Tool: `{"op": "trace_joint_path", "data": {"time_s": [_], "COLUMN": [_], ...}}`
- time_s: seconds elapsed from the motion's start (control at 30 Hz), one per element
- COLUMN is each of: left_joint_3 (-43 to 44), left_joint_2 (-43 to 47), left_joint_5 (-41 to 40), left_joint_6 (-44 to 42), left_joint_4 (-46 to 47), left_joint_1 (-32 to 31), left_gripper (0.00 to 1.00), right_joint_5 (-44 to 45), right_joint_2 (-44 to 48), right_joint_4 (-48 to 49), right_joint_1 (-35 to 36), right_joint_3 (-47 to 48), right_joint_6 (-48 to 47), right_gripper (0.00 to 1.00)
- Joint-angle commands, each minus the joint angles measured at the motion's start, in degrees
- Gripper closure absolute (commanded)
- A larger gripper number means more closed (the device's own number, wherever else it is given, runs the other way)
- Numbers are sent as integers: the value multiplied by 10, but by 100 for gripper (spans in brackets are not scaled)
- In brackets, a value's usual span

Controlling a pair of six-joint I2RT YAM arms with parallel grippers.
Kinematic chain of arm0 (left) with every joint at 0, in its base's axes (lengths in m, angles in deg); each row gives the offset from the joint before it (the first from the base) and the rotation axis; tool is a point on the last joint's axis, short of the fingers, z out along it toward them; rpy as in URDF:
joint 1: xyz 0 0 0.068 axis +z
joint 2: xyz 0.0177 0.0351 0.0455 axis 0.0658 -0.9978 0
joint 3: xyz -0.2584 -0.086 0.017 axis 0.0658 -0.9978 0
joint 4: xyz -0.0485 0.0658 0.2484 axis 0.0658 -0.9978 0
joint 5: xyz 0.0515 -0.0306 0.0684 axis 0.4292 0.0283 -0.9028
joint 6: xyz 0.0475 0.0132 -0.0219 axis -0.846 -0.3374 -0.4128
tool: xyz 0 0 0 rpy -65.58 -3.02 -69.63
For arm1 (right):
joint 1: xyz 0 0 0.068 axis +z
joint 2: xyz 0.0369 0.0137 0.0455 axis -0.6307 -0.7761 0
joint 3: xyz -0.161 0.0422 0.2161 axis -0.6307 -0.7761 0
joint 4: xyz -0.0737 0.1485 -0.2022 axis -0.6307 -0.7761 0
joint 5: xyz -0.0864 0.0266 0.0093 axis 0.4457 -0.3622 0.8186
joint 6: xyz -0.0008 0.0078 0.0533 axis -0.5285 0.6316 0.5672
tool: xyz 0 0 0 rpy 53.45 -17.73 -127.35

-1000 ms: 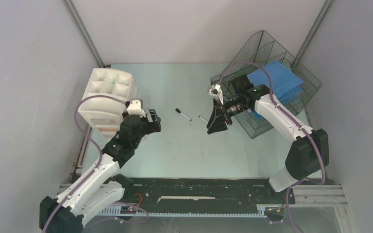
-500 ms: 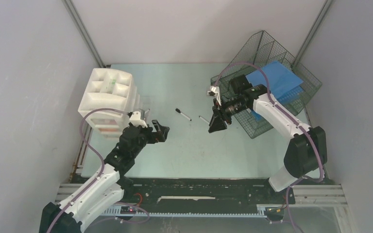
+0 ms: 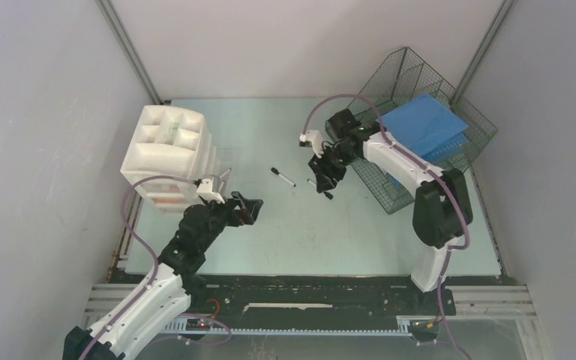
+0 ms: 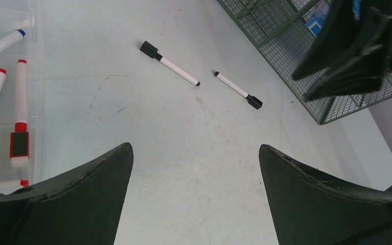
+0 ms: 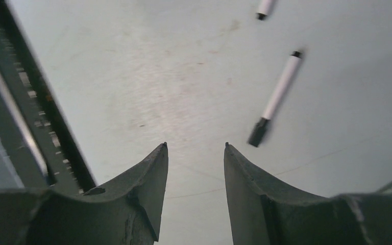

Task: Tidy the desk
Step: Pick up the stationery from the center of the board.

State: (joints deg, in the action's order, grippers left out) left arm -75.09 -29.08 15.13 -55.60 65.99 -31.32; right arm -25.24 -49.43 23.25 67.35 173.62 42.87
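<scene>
Your worktop [image 3: 360, 232], the pale mint-green surface, fills the floor of the grey-walled cell, with a black rail along its near edge.

At the far left of it stands a white plastic drawer unit [image 3: 166, 142]. In the left wrist view, clear plastic at the left edge shows red-capped markers [image 4: 19, 122] lying side by side and one blue-tipped marker further up.

Your left end effector [image 3: 244, 206] hangs just right of the drawer unit, over bare worktop. Its jaws are spread wide and nothing sits between them.

Ahead of it, near the middle of the worktop, a white marker with a black cap [image 3: 283, 177] lies flat. A second black-capped marker [image 4: 237, 90] lies just to its right. The two are close together and not touching.

Your right end effector [image 3: 322, 180] is above that second marker, pointing down. Its jaws are partly apart and empty, and the marker lies beyond and to the side of the fingertips rather than between them.

Just right of it sits a dark wire-mesh tray [image 3: 379, 79], set at an angle in the far right corner, with a blue folder [image 3: 424, 124] lying inside.
</scene>
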Motion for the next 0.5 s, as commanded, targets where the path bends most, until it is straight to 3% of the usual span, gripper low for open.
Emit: {"op": "trace_joint_path", "data": {"time_s": [0.0,0.3,0.47], "left_joint_3": [-15,-28,-29], "left_joint_2": [15,25,23], "left_joint_5": [8,8,8], "left_joint_6": [11,9,7], "left_joint_4": [12,8,8], "left_joint_1": [3,3,3], "left_gripper": [0,0,0], "right_joint_5": [136,271,292], "right_joint_2": [-48,-142,-178], "right_joint_4": [16,50,51], "right_joint_1": [25,59,65], "right_joint_3": [50,108,129], "right_joint_6": [11,30,33], "right_gripper": [48,48,48]}}
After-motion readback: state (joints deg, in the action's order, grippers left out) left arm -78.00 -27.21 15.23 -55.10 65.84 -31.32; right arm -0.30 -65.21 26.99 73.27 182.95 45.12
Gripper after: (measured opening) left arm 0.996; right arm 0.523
